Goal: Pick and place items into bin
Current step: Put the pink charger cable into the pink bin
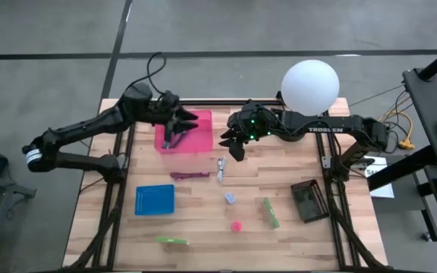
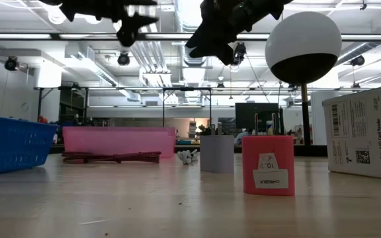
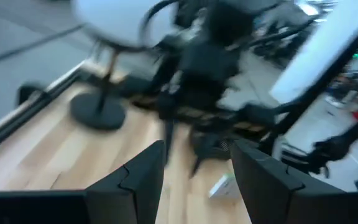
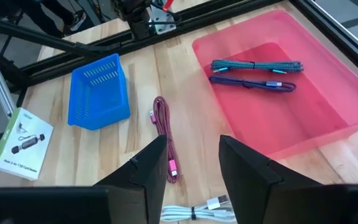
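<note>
Hovering over pink bin (image 1: 192,140) rim, left tool (image 1: 174,135) seemingly open

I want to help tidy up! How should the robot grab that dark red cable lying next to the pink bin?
Probably from straight above, pinching the middle of the dark red cable. It lies flat on the table as a long thin bundle, so fingers closing across its narrow width fit best. The right gripper, open, is nearest.

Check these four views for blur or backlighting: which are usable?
Left wrist view: smeared by motion blur, the white globe lamp barely readable. Low view: ceiling lights backlight both arms into silhouettes. Right wrist view: sharp, cables clear in the translucent pink plastic bin. High view: evenly lit.
</note>
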Controlling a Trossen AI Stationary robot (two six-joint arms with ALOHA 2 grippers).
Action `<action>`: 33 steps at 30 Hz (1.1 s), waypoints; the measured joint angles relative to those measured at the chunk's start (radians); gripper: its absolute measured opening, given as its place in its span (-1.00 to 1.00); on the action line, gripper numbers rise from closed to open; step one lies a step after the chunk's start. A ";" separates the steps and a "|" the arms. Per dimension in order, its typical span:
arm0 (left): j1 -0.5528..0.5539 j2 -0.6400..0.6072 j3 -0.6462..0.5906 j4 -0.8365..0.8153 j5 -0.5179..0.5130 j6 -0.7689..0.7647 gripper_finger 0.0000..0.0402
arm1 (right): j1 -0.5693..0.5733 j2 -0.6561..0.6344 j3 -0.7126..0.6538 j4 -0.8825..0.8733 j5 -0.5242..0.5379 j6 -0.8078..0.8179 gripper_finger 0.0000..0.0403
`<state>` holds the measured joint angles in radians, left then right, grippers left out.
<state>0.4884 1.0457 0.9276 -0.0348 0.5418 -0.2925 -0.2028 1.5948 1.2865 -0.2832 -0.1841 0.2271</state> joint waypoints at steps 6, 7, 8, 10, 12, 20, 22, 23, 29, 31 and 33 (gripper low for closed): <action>-0.125 0.006 -0.002 0.006 0.004 0.108 -0.15 | 0.000 0.000 0.000 0.000 0.000 -0.003 -0.35; -0.143 0.011 -0.002 -0.004 0.003 0.119 -0.15 | 0.000 0.000 0.000 0.001 0.000 -0.003 -0.36; -0.160 0.017 -0.002 -0.026 -0.001 0.124 -0.15 | 0.000 0.000 0.000 0.000 0.000 -0.003 -0.36; -0.186 0.031 -0.003 -0.072 -0.028 0.135 -0.15 | 0.000 0.000 0.000 -0.001 0.000 -0.003 -0.37; -0.203 0.044 -0.003 -0.147 -0.065 0.167 -0.15 | 0.000 0.000 0.000 -0.004 0.000 -0.003 -0.38; -0.240 0.119 -0.003 -0.407 -0.170 0.202 -0.15 | 0.000 0.000 0.000 -0.006 0.000 0.000 -0.36; -0.252 0.151 -0.003 -0.440 -0.181 0.203 -0.15 | 0.000 0.000 0.000 -0.006 0.000 -0.002 -0.37; -0.258 0.169 -0.004 -0.454 -0.188 0.206 -0.15 | 0.000 0.000 0.000 -0.006 0.000 -0.002 -0.38; -0.300 0.276 -0.004 -0.534 -0.282 0.228 -0.15 | 0.000 0.000 0.000 -0.008 0.000 -0.002 -0.40; -0.314 0.308 -0.004 -0.545 -0.281 0.233 -0.15 | 0.000 0.000 0.000 -0.009 0.000 -0.002 -0.39; -0.327 0.337 -0.004 -0.543 -0.281 0.243 -0.15 | 0.000 0.000 0.000 -0.010 0.000 -0.002 -0.38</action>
<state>0.1614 1.3828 0.9234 -0.5776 0.2604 -0.0496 -0.2028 1.5948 1.2865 -0.2932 -0.1841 0.2248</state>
